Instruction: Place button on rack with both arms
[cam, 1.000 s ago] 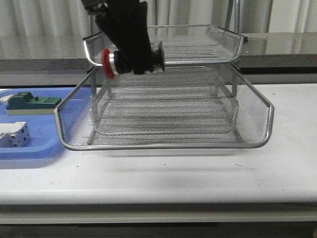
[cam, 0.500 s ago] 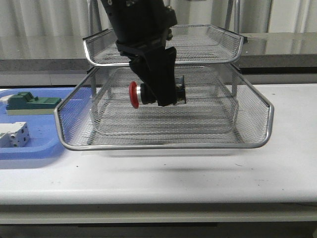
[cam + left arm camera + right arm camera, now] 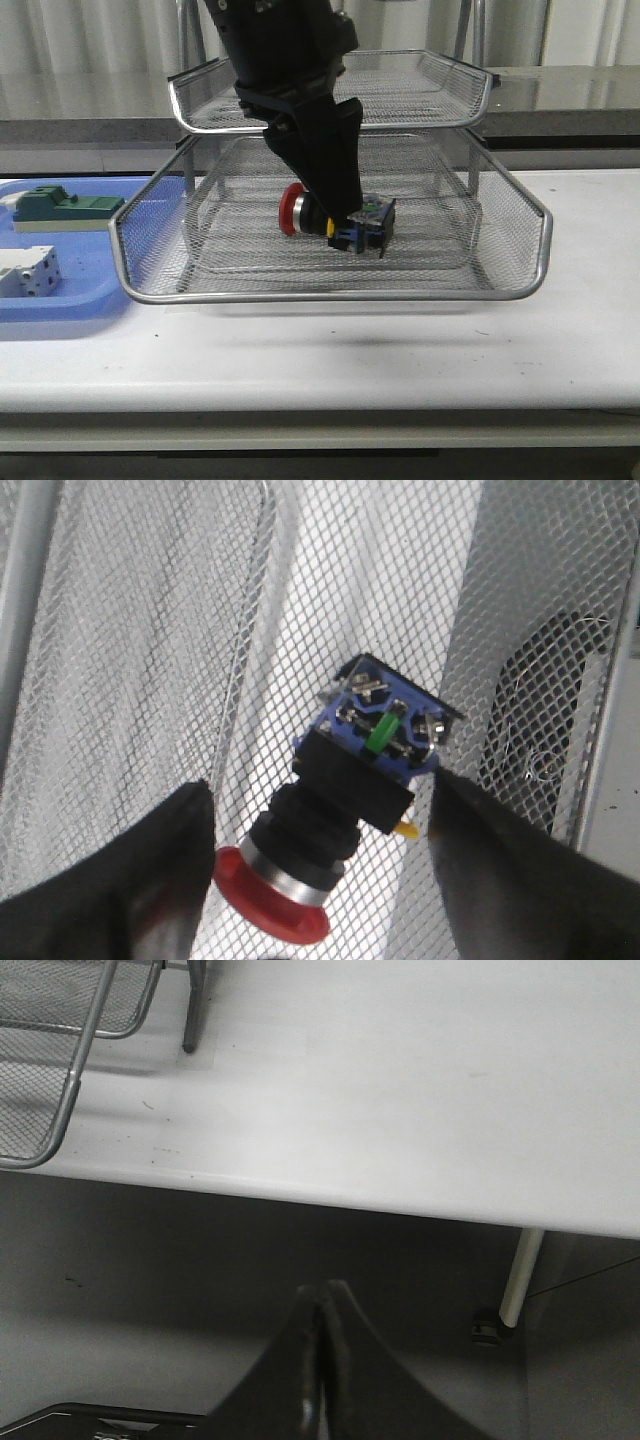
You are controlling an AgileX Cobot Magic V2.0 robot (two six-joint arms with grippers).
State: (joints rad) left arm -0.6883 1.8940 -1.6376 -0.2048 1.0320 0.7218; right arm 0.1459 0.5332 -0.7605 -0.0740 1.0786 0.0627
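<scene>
White matte table (image 3: 560, 330) runs across my front view, a steel counter and pale curtains behind it. Far off the left gripper's side sits a flat blue plastic tray (image 3: 90, 290) with a green rectangular block (image 3: 62, 208) on a beige base and a white terminal block (image 3: 28, 272).

The rack (image 3: 520, 290), silver wire mesh with rounded chrome rims, fills the middle. My left arm (image 3: 285, 60), bulky and black, reaches down over the upper tier's front rim into the large lower tray.

Left gripper (image 3: 340, 222): fingers parted. In the left wrist view the two dark fingers (image 3: 110, 870) stand on either side of the button (image 3: 345, 810) with mesh visible between them and it, though a yellow nub on the button sits right at one finger's edge. I cannot tell whether that counts as contact. The button lies on its side on the mesh floor between the fingers, glossy red mushroom cap (image 3: 291, 210) pointing to the left of the front view, metal collar, black cylindrical body, blue rear block with screw heads and a green tab.

Right gripper (image 3: 318, 1360): the right wrist view shows its fingers pressed together, nothing between them, hanging past the table's edge, a rack leg (image 3: 192, 1010) well apart.
</scene>
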